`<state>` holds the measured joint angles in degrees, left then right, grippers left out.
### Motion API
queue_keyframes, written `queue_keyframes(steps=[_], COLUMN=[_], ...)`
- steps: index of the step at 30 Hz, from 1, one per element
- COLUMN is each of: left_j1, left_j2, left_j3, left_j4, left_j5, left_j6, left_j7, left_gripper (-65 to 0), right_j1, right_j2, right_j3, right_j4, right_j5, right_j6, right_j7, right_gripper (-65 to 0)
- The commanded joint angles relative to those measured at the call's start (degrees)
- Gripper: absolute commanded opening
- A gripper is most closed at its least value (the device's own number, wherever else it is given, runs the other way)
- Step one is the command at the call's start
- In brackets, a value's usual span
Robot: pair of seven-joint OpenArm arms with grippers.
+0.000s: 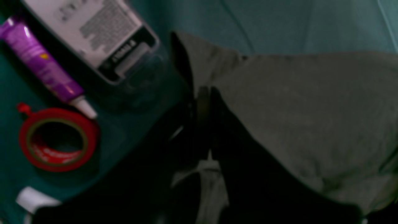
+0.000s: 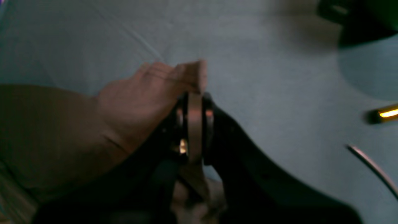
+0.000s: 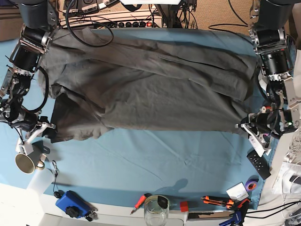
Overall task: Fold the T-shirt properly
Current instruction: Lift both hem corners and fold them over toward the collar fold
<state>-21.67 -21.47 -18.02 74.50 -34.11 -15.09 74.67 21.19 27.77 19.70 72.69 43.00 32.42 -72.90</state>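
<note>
The dark grey-brown T-shirt [image 3: 150,84] lies spread wide across the light blue tablecloth [image 3: 155,160], wrinkled, with its near edge held up. My left gripper [image 3: 242,126] is at the shirt's near right corner. In the left wrist view the gripper [image 1: 203,93] is shut on the shirt's edge [image 1: 311,118]. My right gripper [image 3: 50,128] is at the shirt's near left corner. In the right wrist view the gripper [image 2: 194,99] is shut on a pinched fold of the shirt [image 2: 62,130].
A mug [image 3: 23,162] stands at the left edge, and a blue device [image 3: 73,205], a glass jar [image 3: 156,210] and hand tools [image 3: 221,201] along the front. A remote [image 3: 258,165] lies at the right. A red tape roll [image 1: 57,140] and a purple tube [image 1: 43,62] lie near my left gripper.
</note>
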Motion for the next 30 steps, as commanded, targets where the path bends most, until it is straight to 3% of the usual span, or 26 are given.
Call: queue_keyframes(steps=[1,4,9,17,30], left_j1=[-1.6,-0.9,2.8,9.1,11.6], left_j2=[-1.3,-2.0,-2.2,-2.2,-3.7], left_j3=[-0.2,-0.2,-0.2,-0.2,-0.4], left_j4=[1.0,1.1,3.2,12.7,16.6], left_j5=[-2.0,-6.4,-8.7,-8.3,-6.6], left_j6=[-0.7,-3.1,-4.3,-5.3,-5.7], left_j7=[-0.1,0.8,1.4,0.7,0.5], left_gripper=[-65.0,-65.0,-65.0,-65.0,-65.0], right_j1=[0.7,-1.7,-5.5,-9.3,-11.1], right_j2=[1.8,3.1,3.7,3.7,3.7], right_j3=[0.3,0.4,4.6,15.4,16.2], right_j4=[2.0,4.9,8.4,9.1,9.1], right_j5=[1.0,1.6,4.9,12.1,13.1], right_j6=[0.1,0.1,0.4,4.9,5.3], right_j7=[0.9,0.8,0.6,-3.0,-4.2], right_gripper=[-65.0,-65.0,-65.0,-65.0,-65.0])
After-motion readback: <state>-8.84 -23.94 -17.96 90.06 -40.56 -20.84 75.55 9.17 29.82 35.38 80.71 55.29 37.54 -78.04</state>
